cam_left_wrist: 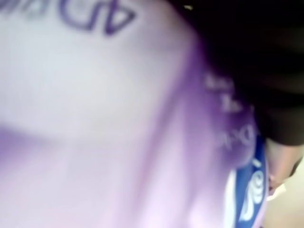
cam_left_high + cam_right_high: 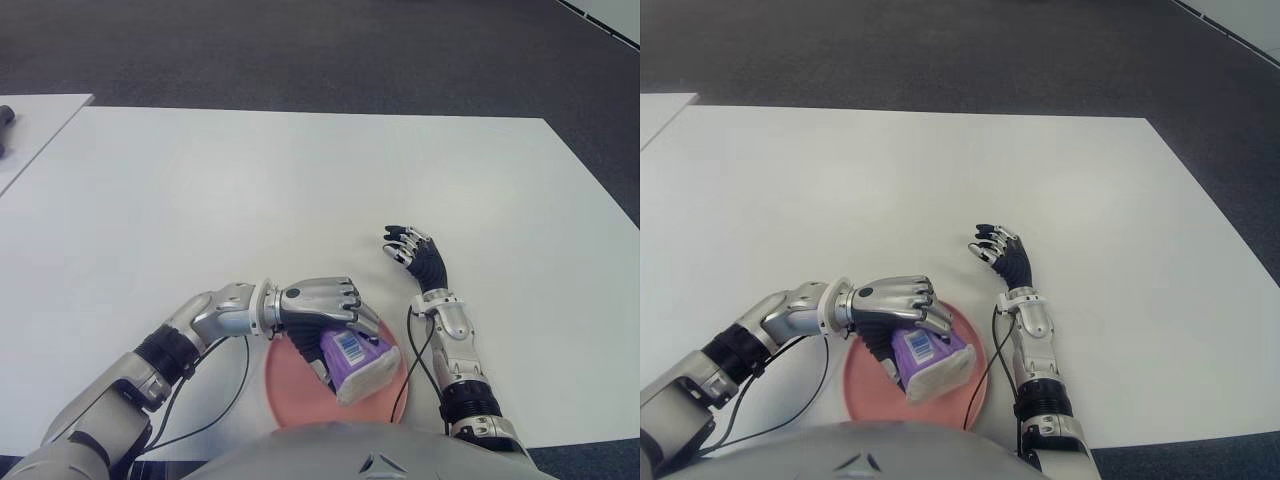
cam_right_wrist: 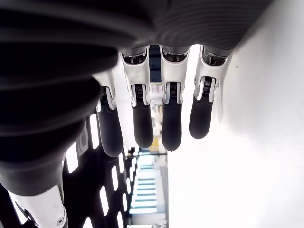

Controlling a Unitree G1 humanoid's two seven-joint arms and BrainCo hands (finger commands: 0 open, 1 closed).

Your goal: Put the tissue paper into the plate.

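Note:
A purple and white tissue paper pack (image 2: 356, 362) hangs over the pink plate (image 2: 290, 395) at the table's near edge. My left hand (image 2: 318, 312) is shut on the pack from above, its fingers curled around it. The pack fills the left wrist view as a tissue paper pack (image 1: 118, 128) pressed close to the camera. Whether the pack touches the plate I cannot tell. My right hand (image 2: 408, 245) shows on the white table to the right of the plate, fingers (image 3: 142, 118) extended and holding nothing.
The white table (image 2: 300, 190) spreads wide beyond the plate. A second white table's corner (image 2: 35, 120) shows at the far left with a dark object (image 2: 5, 115) on it. Dark carpet lies behind. Cables run along both forearms.

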